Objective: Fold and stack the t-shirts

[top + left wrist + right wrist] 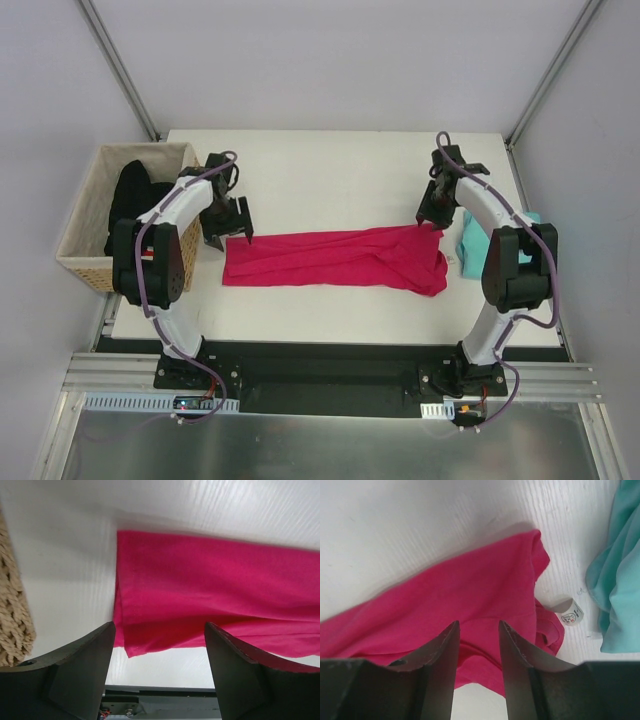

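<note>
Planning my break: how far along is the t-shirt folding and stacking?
Early. Done: the pink t-shirt lies folded lengthwise into a long band. In hand: the left gripper and right gripper hover open over its ends, gripping nothing. Left: fold it shorter, fold the bunched teal t-shirt, stack both.

The magenta-pink t-shirt [340, 258] is plain — its label [571, 613] white. Right of it, a plain teal t-shirt [468, 258]; left, a tan woven basket [82, 225].

Wicker basket [82, 262] at white table's [330, 180] left edge, black garment [128, 200] inside.
</note>
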{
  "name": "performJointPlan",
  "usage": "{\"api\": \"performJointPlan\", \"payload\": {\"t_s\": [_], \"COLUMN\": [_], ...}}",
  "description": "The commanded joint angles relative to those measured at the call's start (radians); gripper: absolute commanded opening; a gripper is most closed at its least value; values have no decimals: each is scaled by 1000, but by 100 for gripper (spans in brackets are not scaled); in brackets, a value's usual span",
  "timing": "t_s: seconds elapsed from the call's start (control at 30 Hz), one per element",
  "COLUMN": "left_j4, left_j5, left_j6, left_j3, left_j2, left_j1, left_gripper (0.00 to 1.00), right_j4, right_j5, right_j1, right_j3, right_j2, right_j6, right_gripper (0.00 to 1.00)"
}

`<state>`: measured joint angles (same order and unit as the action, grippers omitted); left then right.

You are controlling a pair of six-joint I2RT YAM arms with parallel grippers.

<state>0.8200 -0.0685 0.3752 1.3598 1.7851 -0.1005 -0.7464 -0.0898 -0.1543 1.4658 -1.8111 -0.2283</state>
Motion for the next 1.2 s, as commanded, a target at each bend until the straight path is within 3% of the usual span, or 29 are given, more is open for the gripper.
{"api": "performJointPlan", "payload": {"t_s": [0.0, 0.23, 0.43, 0.57, 1.17], "left_j4": [11, 7, 7, 5, 4], "left_j5": [27, 38, 30, 30, 30], "left_j6": [19, 37, 57, 62, 60], "left_j3": [-82, -151, -182, -205, -209], "left_j2": [-76, -136, -171, -178, -145], "left_j1": [-33, -53, -59, -64, -68], "left_gripper": [72, 70, 62, 40, 45], "right_j4": [45, 61, 53, 50, 28], "right_j5": [12, 18, 24, 19, 22], "right_j1": [-2, -19, -40, -63, -131], "right_j3": [-96, -145, -121, -116, -97], "right_j2": [78, 99, 90, 85, 65], "right_j6": [-13, -13, -8, -13, -5], "right_gripper": [41, 41, 40, 40, 41]}}
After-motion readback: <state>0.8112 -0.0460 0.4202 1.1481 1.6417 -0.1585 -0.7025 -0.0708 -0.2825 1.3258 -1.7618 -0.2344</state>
